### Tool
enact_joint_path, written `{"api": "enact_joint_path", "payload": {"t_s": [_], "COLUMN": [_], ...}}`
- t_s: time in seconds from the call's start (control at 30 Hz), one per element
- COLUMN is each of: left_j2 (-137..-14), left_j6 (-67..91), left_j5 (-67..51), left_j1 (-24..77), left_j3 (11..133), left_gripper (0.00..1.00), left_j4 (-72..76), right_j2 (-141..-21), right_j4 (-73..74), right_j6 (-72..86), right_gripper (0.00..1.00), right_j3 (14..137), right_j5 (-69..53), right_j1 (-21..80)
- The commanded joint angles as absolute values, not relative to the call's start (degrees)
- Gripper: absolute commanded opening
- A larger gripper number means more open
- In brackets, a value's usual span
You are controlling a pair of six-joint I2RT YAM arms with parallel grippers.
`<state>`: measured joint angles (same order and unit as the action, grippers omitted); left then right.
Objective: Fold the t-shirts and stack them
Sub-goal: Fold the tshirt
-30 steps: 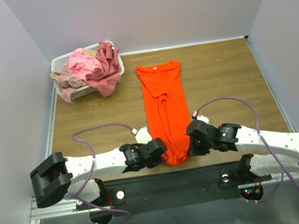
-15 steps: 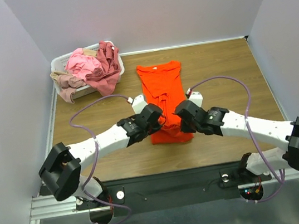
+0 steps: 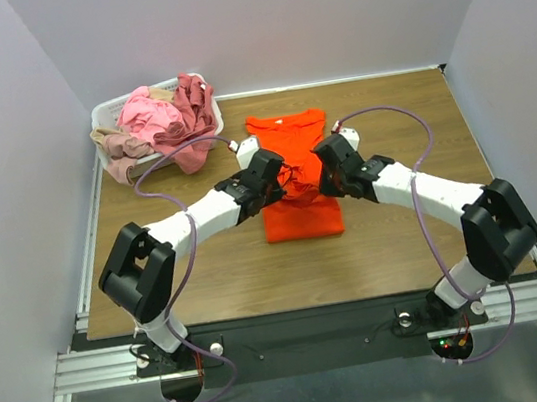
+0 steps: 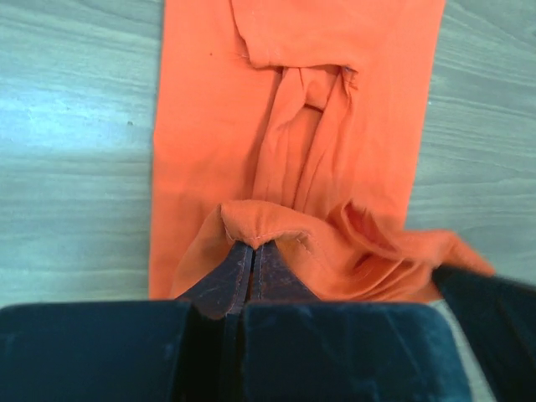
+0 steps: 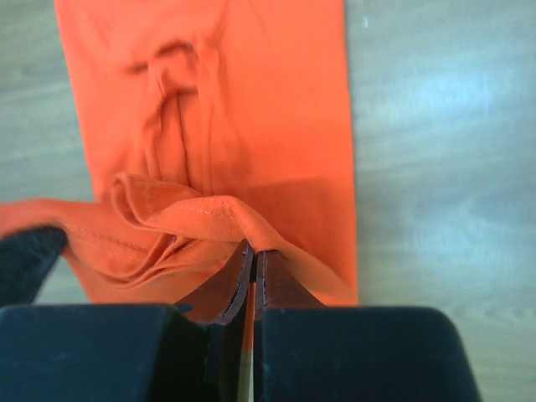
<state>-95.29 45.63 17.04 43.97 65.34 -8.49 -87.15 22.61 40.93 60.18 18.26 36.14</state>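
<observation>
The orange t-shirt (image 3: 298, 202) lies lengthwise in the middle of the wooden table, its near half lifted and carried over its far half. My left gripper (image 3: 279, 185) is shut on the left corner of the shirt's hem (image 4: 253, 226). My right gripper (image 3: 321, 181) is shut on the right corner of the hem (image 5: 243, 222). Both hold the hem a little above the shirt's middle. The pink (image 3: 149, 113), rose-maroon (image 3: 194, 121) and beige (image 3: 120, 152) shirts lie heaped in the white basket (image 3: 109, 109) at the far left.
Grey walls close the table on three sides. Bare wood (image 3: 407, 110) shows right of the shirt and along the near edge (image 3: 260, 278). Both arms' cables (image 3: 157, 167) loop above the table.
Both grippers have carried the shirt's near hem away from the table's near edge toward the collar, folding the shirt over itself. The arms have stretched forward.
</observation>
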Motion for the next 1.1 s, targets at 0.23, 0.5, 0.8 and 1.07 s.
{"api": "enact_joint_path", "payload": {"t_s": [0.23, 0.5, 0.8, 1.07], "left_j2": [-99.4, -106.5, -111.4, -110.6], "left_j6": [41.2, 41.0, 41.8, 42.8], "left_j5": [14.9, 9.9, 9.3, 10.7], "left_j1": [39.2, 36.7, 35.4, 35.1], "left_j3": [71.9, 76.5, 80.9, 80.9], "left_gripper": [0.00, 0.00, 0.00, 0.00], "left_j4": [-4.7, -4.8, -7.4, -8.9], "right_j2": [-94.0, -100.1, -107.7, -108.5], "right_j4": [17.1, 16.6, 16.6, 16.6], "right_j6": [37.7, 37.4, 36.3, 36.2], "right_gripper": [0.00, 0.00, 0.04, 0.10], "right_j3": [68.5, 72.2, 76.6, 78.0], "right_j5": [16.6, 15.3, 15.0, 14.6], "right_j1": [31.1, 29.0, 27.4, 26.8]}}
